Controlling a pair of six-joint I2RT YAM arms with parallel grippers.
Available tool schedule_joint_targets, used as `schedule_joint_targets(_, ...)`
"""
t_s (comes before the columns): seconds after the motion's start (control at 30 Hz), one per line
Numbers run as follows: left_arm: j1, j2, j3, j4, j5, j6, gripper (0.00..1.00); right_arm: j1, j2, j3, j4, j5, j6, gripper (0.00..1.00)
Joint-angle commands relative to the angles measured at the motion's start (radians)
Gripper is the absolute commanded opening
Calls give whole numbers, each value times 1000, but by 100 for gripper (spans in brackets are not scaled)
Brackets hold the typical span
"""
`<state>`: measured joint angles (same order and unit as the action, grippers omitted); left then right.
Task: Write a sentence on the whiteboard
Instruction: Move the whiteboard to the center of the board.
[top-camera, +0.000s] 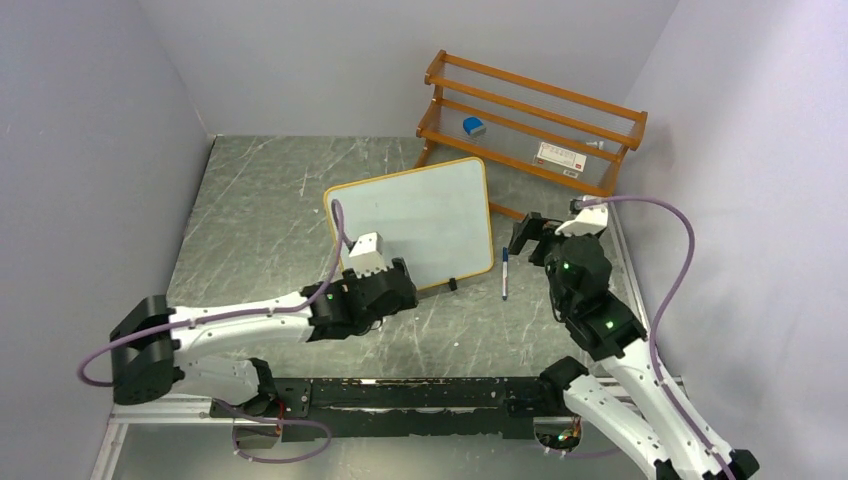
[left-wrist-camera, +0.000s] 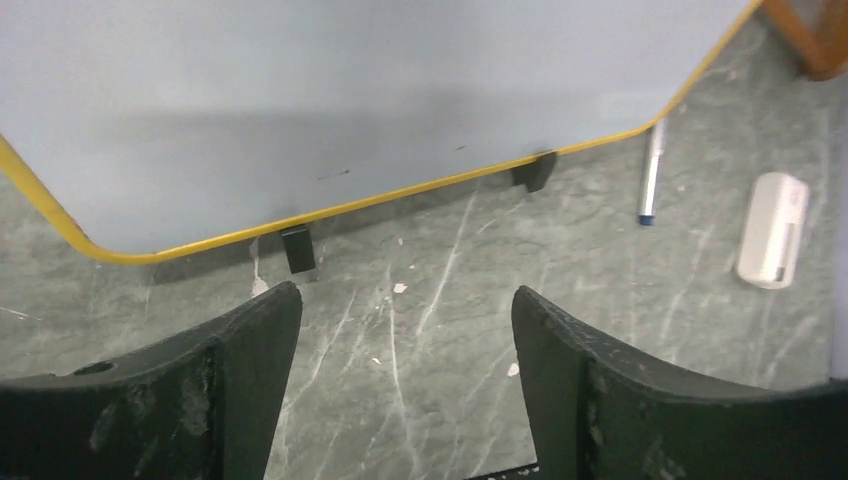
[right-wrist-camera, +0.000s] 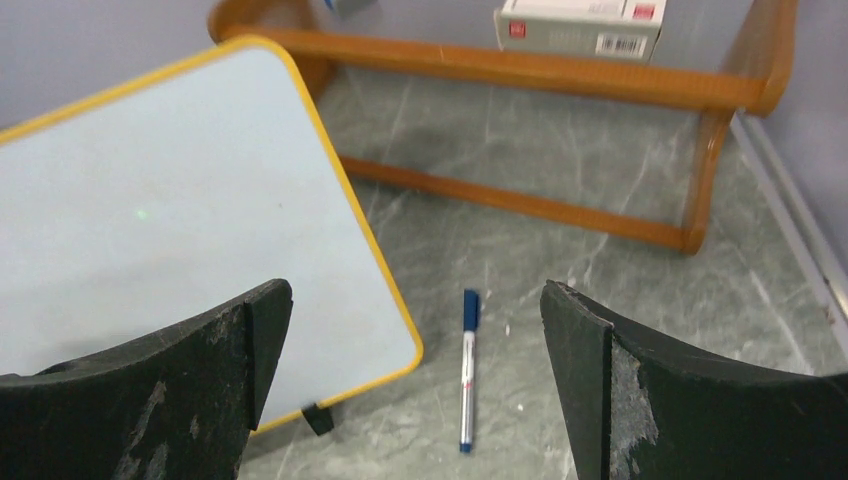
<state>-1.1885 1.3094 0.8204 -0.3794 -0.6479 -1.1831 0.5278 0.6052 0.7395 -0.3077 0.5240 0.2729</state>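
From above, you're seeing the whiteboard (top-camera: 420, 215) sitting mid-tabletop (top-camera: 260, 230), orange-edged and plain white, with the left arm covering its near edge. In the left wrist view the board is running out of frame and the left jaws are standing apart, holding nothing. In the right wrist view the right jaws are gaping wide. A marker (right-wrist-camera: 467, 370) is lying beside the board, and the box (right-wrist-camera: 580, 25) label is proving too small to read.

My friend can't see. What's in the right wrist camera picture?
A pen lies on the table, seen between the fingers of the open right gripper. A blank whiteboard sits left of it, and a wooden rack holding a box stands behind.
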Motion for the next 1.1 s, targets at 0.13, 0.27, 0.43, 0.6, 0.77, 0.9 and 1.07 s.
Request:
schedule_joint_targets(0.13, 74, -196, 67, -96, -13, 310, 89, 5, 136, 71, -161, -12, 158, 100)
schedule_joint_targets(0.27, 242, -278, 94, -104, 117, 491, 93, -4, 234, 108, -231, -45, 191, 100)
schedule_joint_targets(0.43, 446, -346, 155, -125, 237, 701, 97, -48, 358, 140, -374, 21, 314, 100)
schedule_joint_targets(0.6, 596, -383, 214, -132, 353, 840, 97, -170, 457, 121, -398, -128, 292, 100)
schedule_joint_targets(0.77, 655, -451, 199, -82, 368, 922, 97, -221, 551, 101, -398, -225, 292, 97)
schedule_joint_targets(0.9, 660, -516, 120, -3, 344, 966, 97, -225, 635, 99, -387, -267, 293, 88)
schedule_joint_targets(1.07, 671, -579, 47, 34, 313, 997, 97, -225, 724, 82, -360, -306, 289, 76)
